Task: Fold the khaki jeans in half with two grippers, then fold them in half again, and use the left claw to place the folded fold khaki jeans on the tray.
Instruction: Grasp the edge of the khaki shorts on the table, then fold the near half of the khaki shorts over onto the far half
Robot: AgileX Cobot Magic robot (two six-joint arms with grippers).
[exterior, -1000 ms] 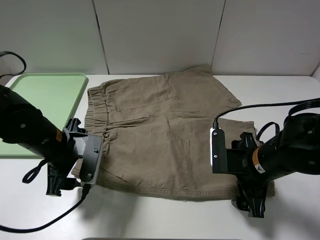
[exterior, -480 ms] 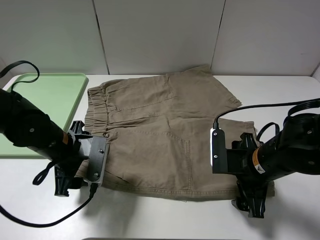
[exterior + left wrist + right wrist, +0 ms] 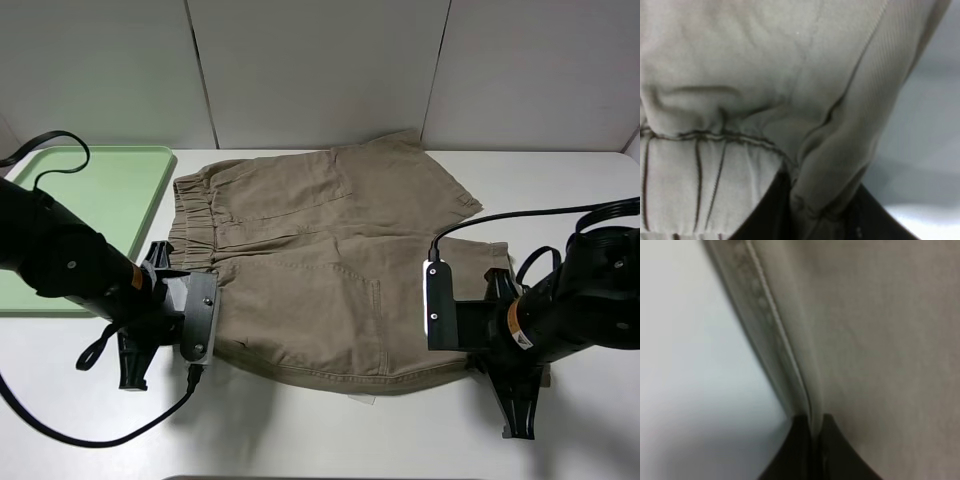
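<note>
- First fold in hand: left gripper and right gripper each clamp the near edge of the khaki jeans (spread beside the tray).
- Next, presumably — carry that edge evenly to the far edge.

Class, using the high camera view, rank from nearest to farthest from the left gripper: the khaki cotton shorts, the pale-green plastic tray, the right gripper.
1. Khaki cotton shorts: waistband corner clamped in the left gripper.
2. Pale-green plastic tray: just beyond it, far left.
3. Right gripper: across the shorts, holding the right-hand hem.
</note>
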